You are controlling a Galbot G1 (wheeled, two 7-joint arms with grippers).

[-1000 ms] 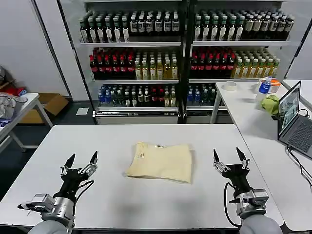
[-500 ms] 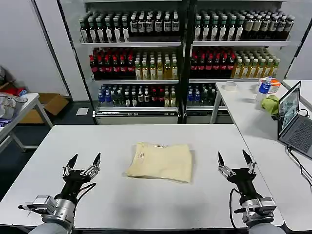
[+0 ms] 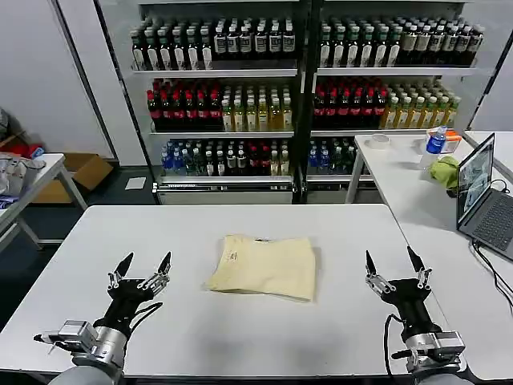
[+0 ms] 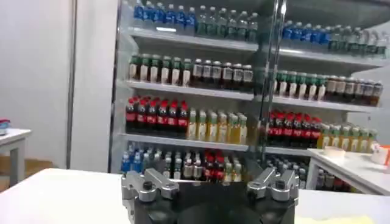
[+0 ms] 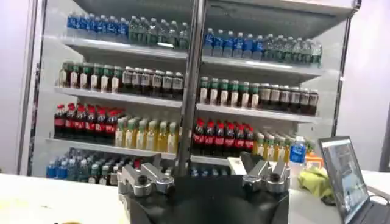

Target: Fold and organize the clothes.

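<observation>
A pale cream-yellow cotton garment [image 3: 264,266], folded into a flat rectangle with a small neck label near its upper left corner, lies at the centre of the white rectangular table [image 3: 240,337]. Nothing touches it.

The left gripper [image 3: 143,268], a black two-fingered pincer on a grey wrist, hovers at about eight o'clock from the garment, well apart from it, near the table's front left edge. Its fingers [image 3: 164,262] are spread apart and point up and away from the robot, with nothing between them. The right gripper [image 3: 392,263], of the same build, sits at about four o'clock from the garment, also well apart, near the front right edge; its fingers [image 3: 414,258] are likewise spread wide and empty.

In each wrist view the black gripper body with metal finger mounts faces the glass-doored drinks cooler [image 3: 300,96], whose shelves hold rows of dark, red, yellow and blue bottles. That cooler stands at twelve o'clock beyond the table.

At two o'clock a second white side table [image 3: 401,172] carries an open grey laptop [image 3: 481,192], a crumpled bright green cloth [image 3: 445,171] and a blue-labelled bottle [image 3: 436,140].
</observation>
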